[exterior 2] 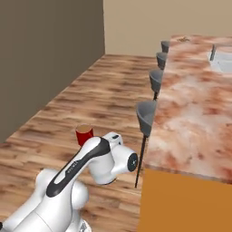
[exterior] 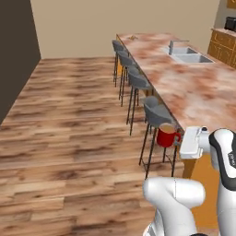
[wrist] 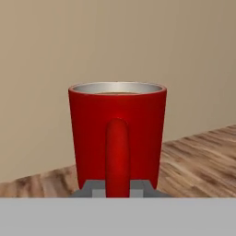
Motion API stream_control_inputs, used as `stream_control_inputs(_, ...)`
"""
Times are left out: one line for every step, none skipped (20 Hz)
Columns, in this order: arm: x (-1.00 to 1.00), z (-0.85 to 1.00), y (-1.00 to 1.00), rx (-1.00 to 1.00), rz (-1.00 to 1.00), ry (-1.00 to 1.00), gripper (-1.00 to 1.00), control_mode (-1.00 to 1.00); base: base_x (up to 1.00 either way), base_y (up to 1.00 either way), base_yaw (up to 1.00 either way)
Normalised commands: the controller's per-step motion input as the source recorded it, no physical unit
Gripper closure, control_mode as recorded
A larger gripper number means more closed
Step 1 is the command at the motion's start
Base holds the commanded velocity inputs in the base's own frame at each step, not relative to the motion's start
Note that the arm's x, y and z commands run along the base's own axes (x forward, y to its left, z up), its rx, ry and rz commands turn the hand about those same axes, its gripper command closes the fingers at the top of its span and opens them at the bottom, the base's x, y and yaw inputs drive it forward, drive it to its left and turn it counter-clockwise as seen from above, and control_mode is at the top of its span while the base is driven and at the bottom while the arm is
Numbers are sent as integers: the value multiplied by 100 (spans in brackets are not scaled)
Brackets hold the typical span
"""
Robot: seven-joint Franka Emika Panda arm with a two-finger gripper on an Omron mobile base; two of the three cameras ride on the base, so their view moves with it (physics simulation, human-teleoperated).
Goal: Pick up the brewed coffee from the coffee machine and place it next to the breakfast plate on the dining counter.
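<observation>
Mug is up in the air, clamped in the gripper by its handle. Hand view has it dead centre and upright, handle facing the camera, with the two dark fingertips pinching in on either side of the handle's lower end. You can just see brown coffee under the grey inner rim.

From the left base view the mug sits out in front of the white hand, hanging over the wood floor, just off the near end of the counter and right by the nearest grey stool. It's higher than the countertop, not over it, touching neither stool nor counter as far as I can tell. Right base view shows the mug peeking out behind the arm's wrist, floor behind it, counter off to the right.

Counter runs away from the robot with four stools tucked along its left edge and a steel sink set into the far part. Something small sits at the far end of the counter, too tiny to make out. Orange cabinets with a black appliance on top are in the far right corner.
</observation>
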Motion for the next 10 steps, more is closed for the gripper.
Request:
stream_control_inputs(0,0,0,0,0,0,100,100,100,100,6)
stream_control_inputs(0,0,0,0,0,0,100,100,100,100,4)
stream_control_inputs(0,0,0,0,0,0,100,100,100,94,0)
stream_control_inputs(0,0,0,0,0,0,100,100,100,85,0)
stream_control_inputs(0,0,0,0,0,0,100,100,100,81,0)
stream_control_inputs(0,0,0,0,0,0,100,100,100,84,-8)
stream_control_inputs(0,0,0,0,0,0,100,100,100,64,-13)
stream_control_inputs(0,0,0,0,0,0,100,100,100,57,-17)
stream_control_inputs(0,0,0,0,0,0,100,100,100,46,-20)
stream_control_inputs(0,0,0,0,0,0,100,100,100,41,-24)
